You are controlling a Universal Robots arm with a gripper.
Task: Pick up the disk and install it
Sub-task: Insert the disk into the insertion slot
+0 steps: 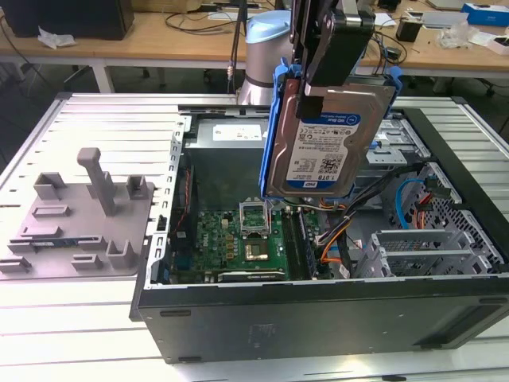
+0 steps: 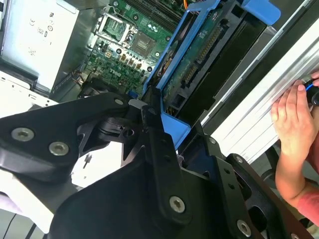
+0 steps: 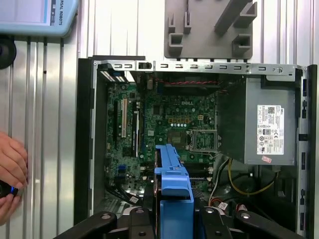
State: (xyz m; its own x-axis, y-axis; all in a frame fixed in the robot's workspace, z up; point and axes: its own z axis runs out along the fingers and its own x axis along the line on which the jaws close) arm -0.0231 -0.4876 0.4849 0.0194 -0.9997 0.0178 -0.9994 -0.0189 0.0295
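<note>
- While the claw (image 1: 320,83) is clamped on the upper edge of the disk (image 1: 330,135), the disk hangs in the air above the open computer case (image 1: 318,314), clear of everything inside it.
- Seen in the exterior view, the disk hangs nearly on edge and slightly tilted. Its labelled face is towards the camera and its blue carrier frame runs round the edges.
- Directly below it, inside the case, lies the green motherboard (image 1: 246,239). The grey power supply box (image 3: 264,124) sits in a far corner of the case.
- Outside the case, a grey moulded fixture (image 1: 79,215) rests on the ribbed table (image 1: 79,338). A person's hand (image 3: 10,174) is at the table's edge beyond the case wall.
- As I judge it, the pick-up is done and the install is in hand, since the disk is not seated in any bay.
- Seating it would call for turning the carrier square to a drive bay of the case and clearing the loose cables (image 1: 398,199) near the perforated metal cage (image 1: 413,247).
</note>
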